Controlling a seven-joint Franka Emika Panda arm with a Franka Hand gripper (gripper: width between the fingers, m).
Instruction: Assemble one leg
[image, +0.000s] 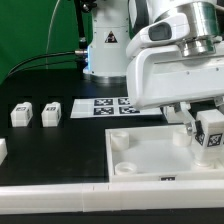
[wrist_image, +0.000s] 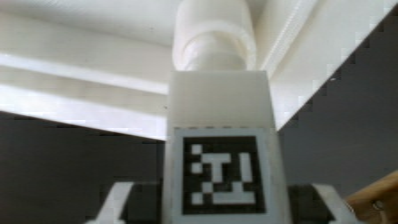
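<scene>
Black tabletop (image: 60, 150) is carrying your white panel (image: 150, 165); over that panel the gripper (image: 208, 130) is clamping the leg (wrist_image: 221, 110), its marker tag (wrist_image: 222, 180) showing.

The arm (image: 165, 50) fills the exterior view's right. Its gripper (image: 207, 122) clamps the leg (image: 210, 137) upright, tag facing the camera, over the near right corner of the white panel (image: 150, 165). A round socket (image: 122, 140) shows at the panel's far left corner. On the black table (image: 60, 150), the marker board (image: 108, 107) lies farther back, with two loose posts (image: 35, 114) to its left.
</scene>
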